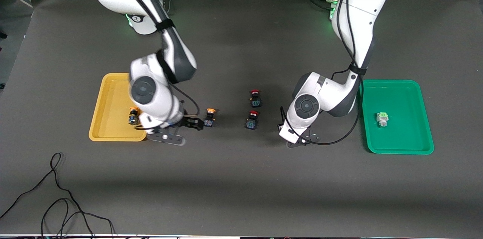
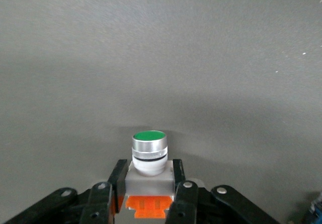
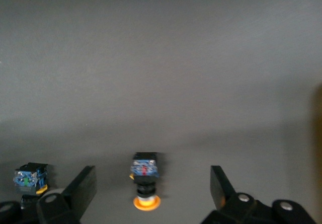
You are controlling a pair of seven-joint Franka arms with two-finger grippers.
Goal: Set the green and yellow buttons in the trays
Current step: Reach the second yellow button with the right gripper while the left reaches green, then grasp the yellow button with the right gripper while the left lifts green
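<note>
My left gripper [image 2: 149,179] is shut on a white-grey button [image 2: 149,153] with a green cap and an orange end, its fingers [image 2: 118,176] pressed on the body's two sides. In the front view this button is hidden under the left hand [image 1: 302,118], between the red switches and the green tray [image 1: 400,148]. A white-grey button [image 1: 382,119] lies in that tray. My right gripper [image 1: 198,124] [image 3: 151,186] is open over a yellow-capped button [image 1: 210,117] [image 3: 145,181] that lies on the table. The yellow tray [image 1: 109,133] holds another yellow-capped button [image 1: 133,115].
Two red-capped black switches [image 1: 255,98] [image 1: 252,120] stand mid-table between the arms. One of them [image 3: 30,177] shows beside the right gripper's finger, cap unseen. Black cables [image 1: 56,193] trail over the table's front corner at the right arm's end.
</note>
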